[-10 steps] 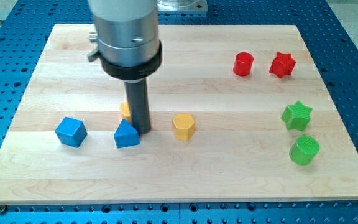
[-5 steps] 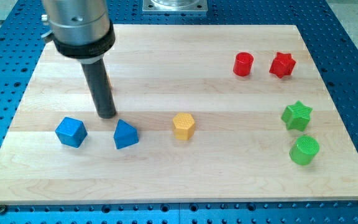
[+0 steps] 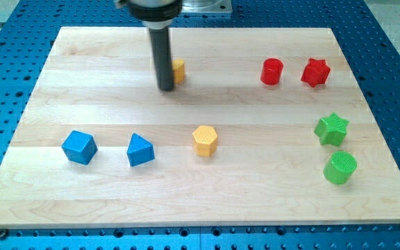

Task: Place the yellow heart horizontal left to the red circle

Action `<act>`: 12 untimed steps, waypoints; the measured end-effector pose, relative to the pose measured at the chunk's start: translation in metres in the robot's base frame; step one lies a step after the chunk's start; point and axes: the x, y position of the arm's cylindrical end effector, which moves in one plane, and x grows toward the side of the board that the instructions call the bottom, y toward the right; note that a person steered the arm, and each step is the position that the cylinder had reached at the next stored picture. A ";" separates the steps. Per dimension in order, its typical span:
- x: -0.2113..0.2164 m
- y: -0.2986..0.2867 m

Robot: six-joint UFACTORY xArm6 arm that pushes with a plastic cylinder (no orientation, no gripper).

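The yellow heart [image 3: 178, 71] lies in the upper middle of the board, mostly hidden behind my rod. My tip [image 3: 166, 87] rests on the board touching the heart's left side. The red circle [image 3: 271, 71] stands to the heart's right at about the same height in the view, well apart from it.
A red star [image 3: 315, 72] sits right of the red circle. A green star [image 3: 332, 129] and a green cylinder [image 3: 340, 167] are at the right. A yellow hexagon [image 3: 205, 140], a blue triangle [image 3: 140, 150] and a blue cube [image 3: 80, 147] lie across the lower board.
My rod moved from beside the blue triangle to the left, then up and right to the upper middle. The yellow heart moved with it, up and right toward the red circle.
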 end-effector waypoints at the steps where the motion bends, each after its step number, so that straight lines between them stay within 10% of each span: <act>1: -0.032 -0.019; 3: -0.088 0.012; 9: -0.013 0.075; 12: 0.132 0.160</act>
